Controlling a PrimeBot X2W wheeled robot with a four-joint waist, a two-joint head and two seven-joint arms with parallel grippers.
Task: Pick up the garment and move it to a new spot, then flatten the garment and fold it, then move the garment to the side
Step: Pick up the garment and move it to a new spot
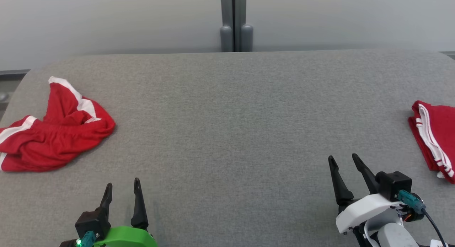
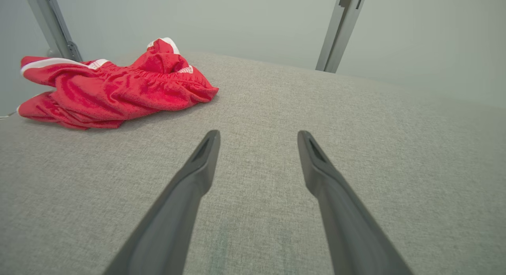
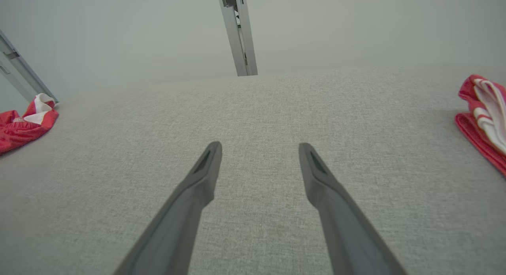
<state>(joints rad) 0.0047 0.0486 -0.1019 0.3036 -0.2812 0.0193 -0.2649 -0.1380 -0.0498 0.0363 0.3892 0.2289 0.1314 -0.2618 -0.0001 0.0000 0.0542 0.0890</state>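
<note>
The crumpled red garment (image 1: pixel 53 133) is lying left on the table (image 1: pixel 227 133), a folded red garment (image 1: pixel 435 137) right; the left gripper (image 1: pixel 122 182) and right gripper (image 1: pixel 343 156) are hovering near, fingers apart, empty.

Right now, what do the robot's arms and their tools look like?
The left tool has two long, dark, tapering fingers on a black block, with a bright green cover, a teal plug and a small green light. The right tool has matching fingers and block, a white cover, a teal connector with a black cable, and a pale grey forearm.
</note>
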